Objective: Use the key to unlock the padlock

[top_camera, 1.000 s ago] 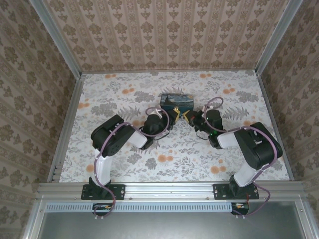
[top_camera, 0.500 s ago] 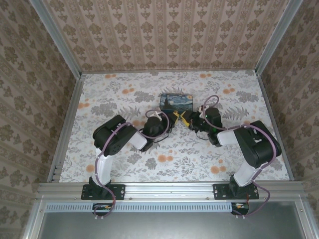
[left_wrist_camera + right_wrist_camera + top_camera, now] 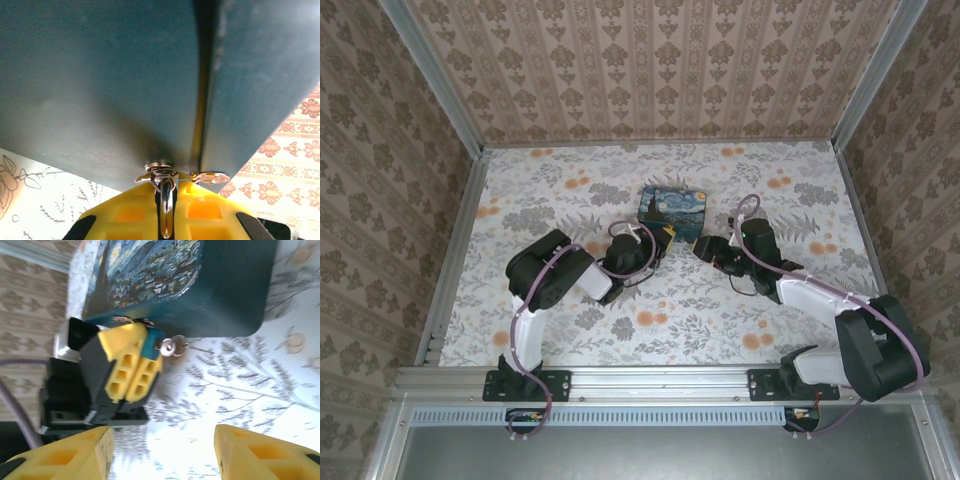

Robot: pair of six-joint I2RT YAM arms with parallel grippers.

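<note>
Beside one box (image 3: 225,290): one padlock (image 3: 151,337) in left fingers (image 3: 125,375), one key (image 3: 169,346).

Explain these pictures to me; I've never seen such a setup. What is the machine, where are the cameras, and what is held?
These are two robot arms bolted to the near edge of a flower-patterned table, each ending in a two-finger gripper. The top picture looks down from above and behind them; the other two come from cameras on the wrists. On the table stands a painted tin box. The left gripper is shut on a tiny teal padlock close against the box's side, with a small metal key sticking out of it. The right gripper is open, holds nothing and faces them.
</note>
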